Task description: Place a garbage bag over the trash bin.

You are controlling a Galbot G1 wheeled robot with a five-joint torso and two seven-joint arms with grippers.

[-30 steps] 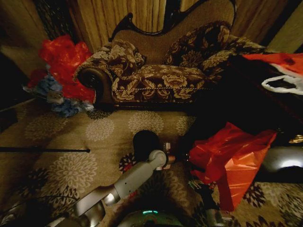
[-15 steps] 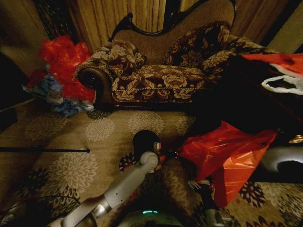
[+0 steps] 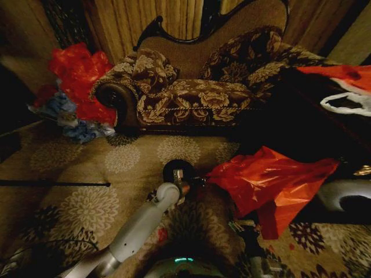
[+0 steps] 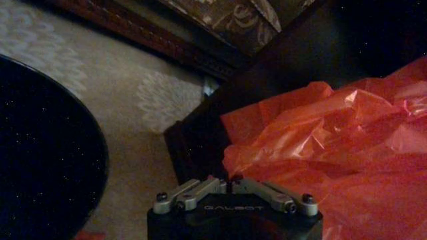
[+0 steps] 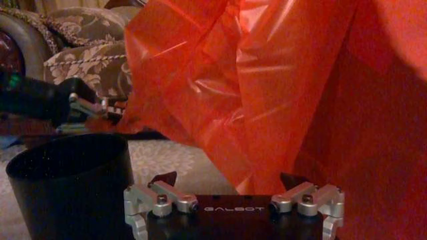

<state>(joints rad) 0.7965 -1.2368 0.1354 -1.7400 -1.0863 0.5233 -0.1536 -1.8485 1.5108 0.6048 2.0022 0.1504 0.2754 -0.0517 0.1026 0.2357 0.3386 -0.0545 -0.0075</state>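
Observation:
The garbage bag [image 3: 272,185] is a crinkly bright-red plastic sheet stretched low over the carpet at centre right. My left gripper [image 3: 190,180] is shut on its near corner, right beside the rim of the trash bin [image 3: 175,168], a small black cylinder. The left wrist view has the shut fingers [image 4: 200,189] at the bag's edge [image 4: 320,145], with the bin [image 4: 40,150] alongside. My right gripper [image 5: 228,180] stands open with the bag [image 5: 267,90] hanging over and around it and the bin [image 5: 67,180] close by. In the head view that gripper shows just below the bag.
A patterned sofa [image 3: 191,87] stands behind the bin. A heap of red plastic [image 3: 78,72] lies at the far left. A dark surface at the right holds a red-orange bag [image 3: 342,74] and a white bag [image 3: 348,104]. A thin black rod [image 3: 55,184] lies on the carpet.
My left gripper has moved forward and left to the bin's rim, pulling the bag's corner with it. The bag now stretches out flatter toward the bin.

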